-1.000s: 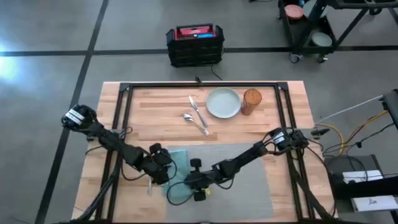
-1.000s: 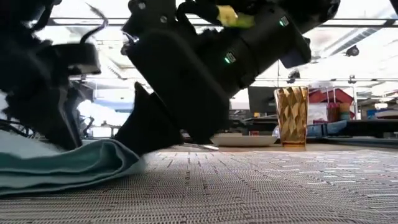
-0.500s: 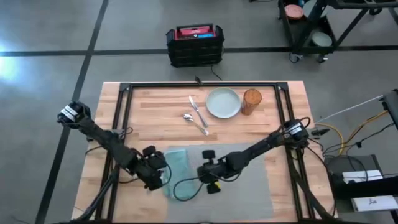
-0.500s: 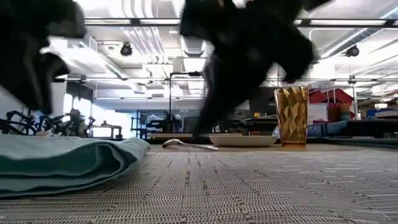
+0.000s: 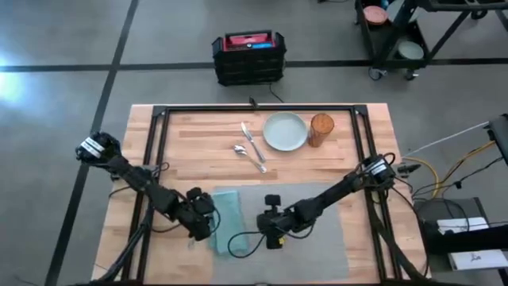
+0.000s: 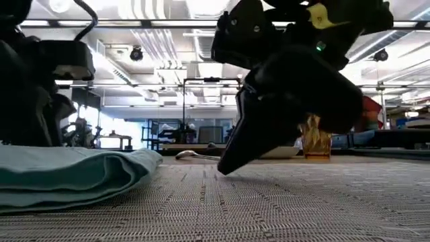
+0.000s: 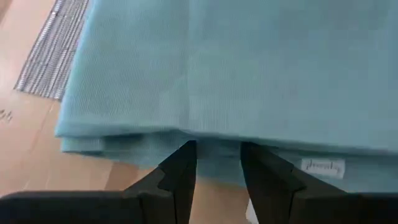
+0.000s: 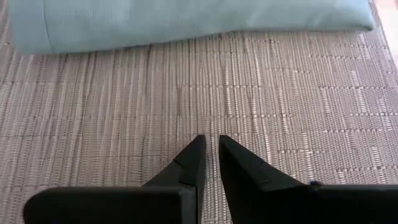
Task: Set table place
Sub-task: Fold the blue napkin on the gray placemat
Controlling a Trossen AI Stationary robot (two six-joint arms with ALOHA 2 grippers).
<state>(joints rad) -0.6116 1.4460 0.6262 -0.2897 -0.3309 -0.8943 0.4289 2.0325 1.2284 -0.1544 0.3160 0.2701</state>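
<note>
A light wooden table (image 5: 198,155) under a black metal frame (image 5: 159,127) carries a grey woven placemat (image 5: 317,238) along its near edge. On the placemat's nine o'clock end lies a folded teal napkin (image 5: 228,218), its outer edge hanging past the mat onto bare wood (the left wrist view shows a small label sewn at that edge).

The left gripper (image 7: 214,165) sits at the napkin's nine o'clock side, low over the table, its two dark fingers (image 7: 180,171) set a narrow gap apart with the tips at the napkin's folded edge; nothing is held between them. The right gripper (image 8: 208,152) is over bare placemat at about three o'clock from the napkin, fingers nearly together and empty, tips pointing toward the cloth but apart from it. In the low view its dark body hangs just above the weave.

The rest of the setting waits at the twelve o'clock part of the table, off the placemat: a pale round plate (image 5: 285,131), an amber glass (image 5: 321,129) just beside it at three o'clock, and at the plate's eight o'clock a knife (image 5: 250,138) and a spoon (image 5: 255,161) lying close together.

A black crate (image 5: 248,57) with red contents stands on the grey floor beyond the table.
</note>
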